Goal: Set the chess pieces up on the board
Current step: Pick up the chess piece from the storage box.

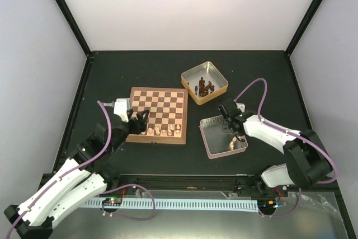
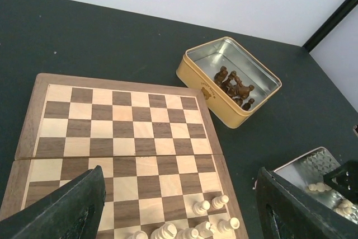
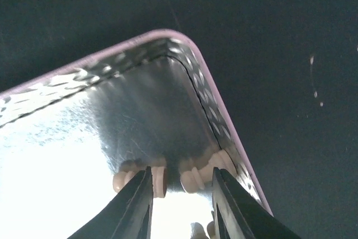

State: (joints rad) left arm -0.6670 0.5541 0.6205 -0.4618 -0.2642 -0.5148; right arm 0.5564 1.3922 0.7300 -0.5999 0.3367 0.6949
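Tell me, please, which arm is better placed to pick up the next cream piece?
Right. The right gripper is down in the pink-rimmed tin, fingers open around a cream piece. The left gripper hovers open over the board.

The top external camera looks down on the whole table (image 1: 140, 71) from high above its near edge. The left wrist camera sits well above the table, facing obliquely across the board (image 2: 140, 132) toward the yellow tin (image 2: 207, 85) at upper right; the top view shares both. The right wrist camera looks from very close into the pink-rimmed tin (image 3: 168, 34), which lies right of centre in the top view.
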